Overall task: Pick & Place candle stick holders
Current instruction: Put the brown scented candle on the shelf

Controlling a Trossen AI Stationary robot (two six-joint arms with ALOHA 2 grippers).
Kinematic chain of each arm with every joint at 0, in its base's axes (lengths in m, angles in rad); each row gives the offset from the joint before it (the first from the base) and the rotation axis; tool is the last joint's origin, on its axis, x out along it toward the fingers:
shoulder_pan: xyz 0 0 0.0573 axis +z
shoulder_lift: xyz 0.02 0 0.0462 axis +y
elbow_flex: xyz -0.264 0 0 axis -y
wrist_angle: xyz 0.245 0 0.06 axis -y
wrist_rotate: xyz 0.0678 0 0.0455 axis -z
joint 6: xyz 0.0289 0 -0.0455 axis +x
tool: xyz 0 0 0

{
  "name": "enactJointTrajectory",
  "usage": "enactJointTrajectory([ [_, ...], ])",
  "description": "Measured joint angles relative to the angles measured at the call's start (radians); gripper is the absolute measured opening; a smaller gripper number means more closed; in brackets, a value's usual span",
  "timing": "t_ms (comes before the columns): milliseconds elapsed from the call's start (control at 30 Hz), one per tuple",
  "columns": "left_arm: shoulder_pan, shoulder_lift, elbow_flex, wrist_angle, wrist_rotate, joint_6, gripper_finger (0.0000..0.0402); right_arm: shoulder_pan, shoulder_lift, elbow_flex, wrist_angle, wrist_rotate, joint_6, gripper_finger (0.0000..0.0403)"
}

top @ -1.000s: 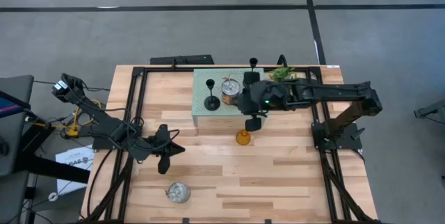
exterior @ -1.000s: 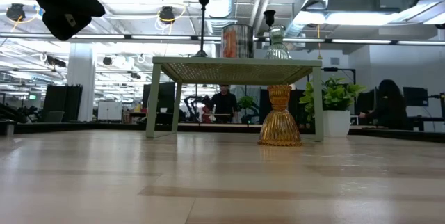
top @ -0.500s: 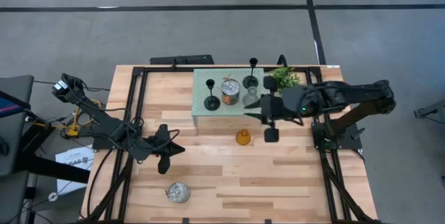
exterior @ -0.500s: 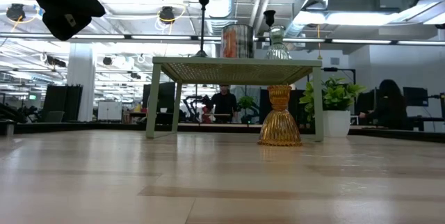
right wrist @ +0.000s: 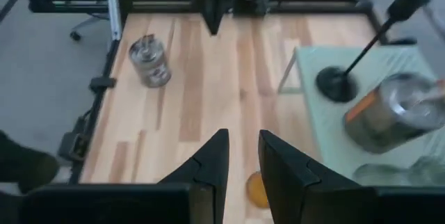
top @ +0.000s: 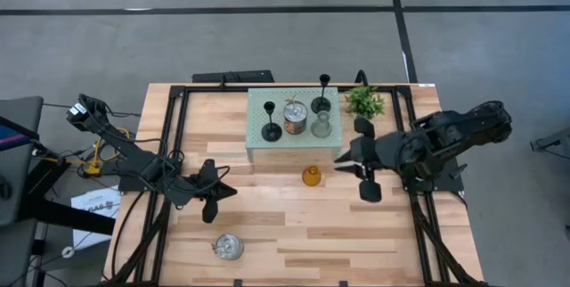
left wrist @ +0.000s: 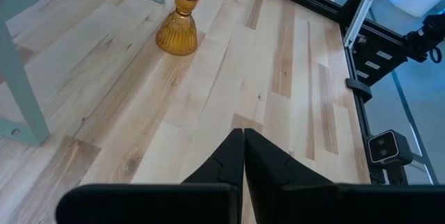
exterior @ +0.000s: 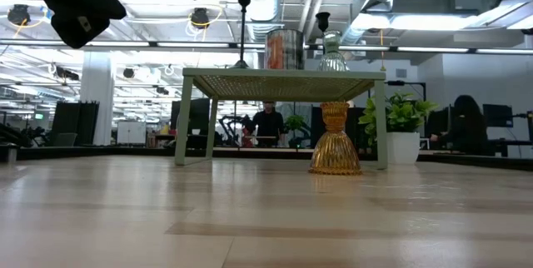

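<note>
On the pale green perforated stand [top: 258, 140] stand two black stemmed holders [top: 271, 127] [top: 321, 100], a silvery cup [top: 295, 116] and the clear glass holder [top: 321, 127], each on its base. The amber glass holder [top: 310, 176] stands on the table in front of the stand and shows in the left wrist view [left wrist: 179, 22]. A second silvery cup [top: 227, 248] stands near the front edge. My right gripper [top: 346, 159] is open and empty, to the right of the stand and the amber holder. My left gripper [top: 230, 191] is shut and empty at the near left.
A small green potted plant [top: 363, 100] stands at the far right beside the stand. Black frame rails [top: 174, 144] run along both table sides. Bare wood lies between the amber holder and the near silvery cup [right wrist: 149, 60].
My right gripper has drawn back from the stand toward the table's right edge and a little toward the near edge. The clear glass holder, hidden under the gripper before, now stands uncovered on the stand.
</note>
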Motion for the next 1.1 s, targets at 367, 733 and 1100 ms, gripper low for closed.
enactJointTrajectory([
  [367, 0.0, 0.0, 0.0, 0.008, 0.0, 0.0, 0.0011, 0.08, 0.046, 0.0, -0.11, -0.108, 0.168, 0.0071],
  [733, 0.0, 0.0, 0.0, 0.021, 0.0, 0.0, 0.0011, 0.134, 0.048, -0.142, -0.196, 0.071, 0.246, 0.007],
  [1100, 0.0, 0.0, 0.0, 0.041, 0.0, -0.001, 0.0011, 0.109, 0.049, -0.314, -0.049, 0.073, 0.236, 0.007],
])
